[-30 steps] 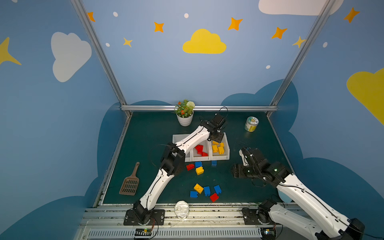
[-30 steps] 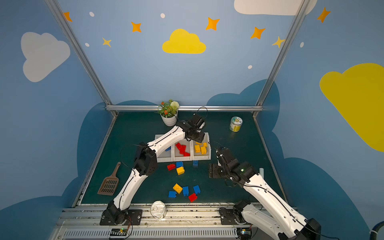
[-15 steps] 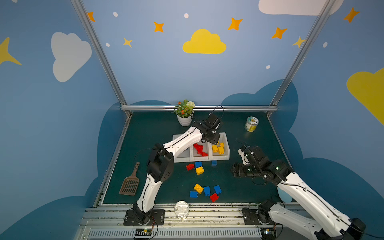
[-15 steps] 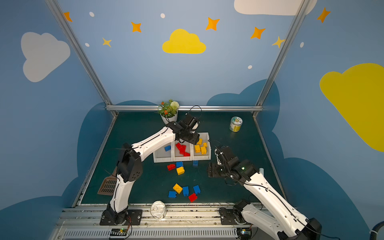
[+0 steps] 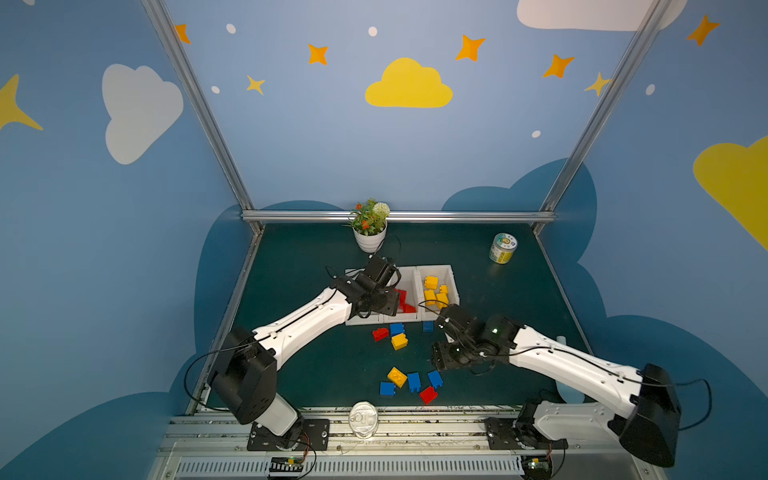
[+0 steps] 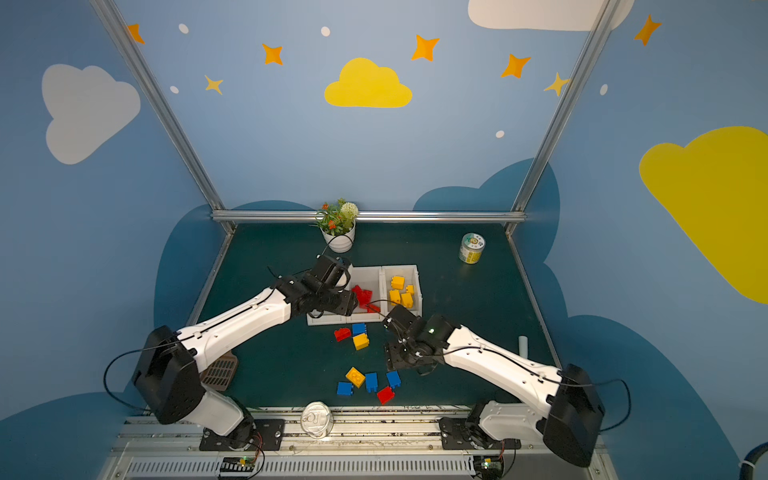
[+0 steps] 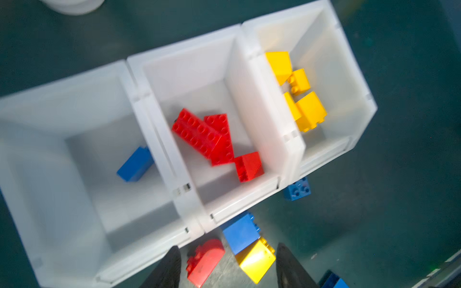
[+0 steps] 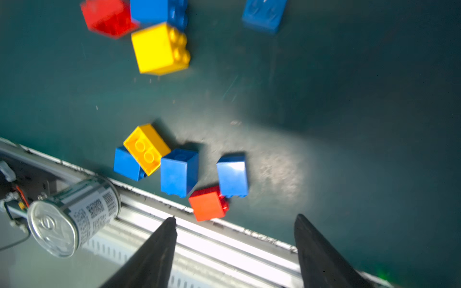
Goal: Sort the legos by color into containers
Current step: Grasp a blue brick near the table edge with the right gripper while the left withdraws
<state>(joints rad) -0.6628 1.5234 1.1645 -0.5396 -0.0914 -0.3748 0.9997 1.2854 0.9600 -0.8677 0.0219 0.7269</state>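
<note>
containers (image 5: 432,267) stand central on the worktop (image 5: 299,257), some legos (image 5: 431,283) inside, others loose before them; flower pot (image 5: 370,242) behind, can (image 5: 503,249) rear right.

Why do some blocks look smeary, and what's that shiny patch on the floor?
In the right wrist view the red brick at the edge is smeared, and light glares off the mat and the rail. In the left wrist view the bins look soft. Both top views are sharp.

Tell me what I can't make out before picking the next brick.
The leftmost bin: inside hidden by the left arm in both top views; only the left wrist view shows its blue brick.
The yellow bricks in the rightmost bin: piled, blurred in the left wrist view; count unclear.
The right gripper: fingertips too dark and small in both top views.
</note>
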